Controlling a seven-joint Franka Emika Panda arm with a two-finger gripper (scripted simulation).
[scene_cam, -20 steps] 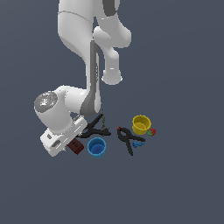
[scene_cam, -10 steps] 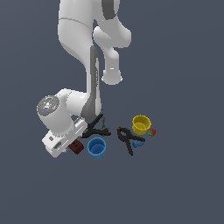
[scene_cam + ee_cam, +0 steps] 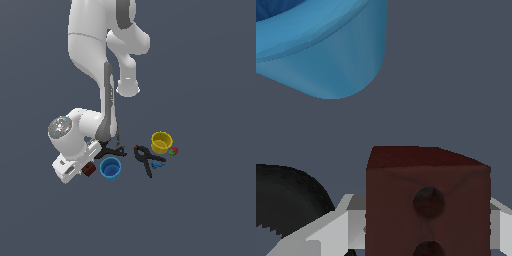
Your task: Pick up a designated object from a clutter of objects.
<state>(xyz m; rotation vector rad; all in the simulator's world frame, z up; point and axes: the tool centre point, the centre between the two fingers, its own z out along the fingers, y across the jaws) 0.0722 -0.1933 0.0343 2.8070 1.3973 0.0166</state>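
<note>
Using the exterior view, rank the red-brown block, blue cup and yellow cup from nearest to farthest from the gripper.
1. Red-brown block, right at the gripper.
2. Blue cup, just to the exterior view's right of the block.
3. Yellow cup, farthest, toward the exterior view's right.

a plain dark grey-blue floor (image 3: 210, 210) spreads flat under the whole scene.
</note>
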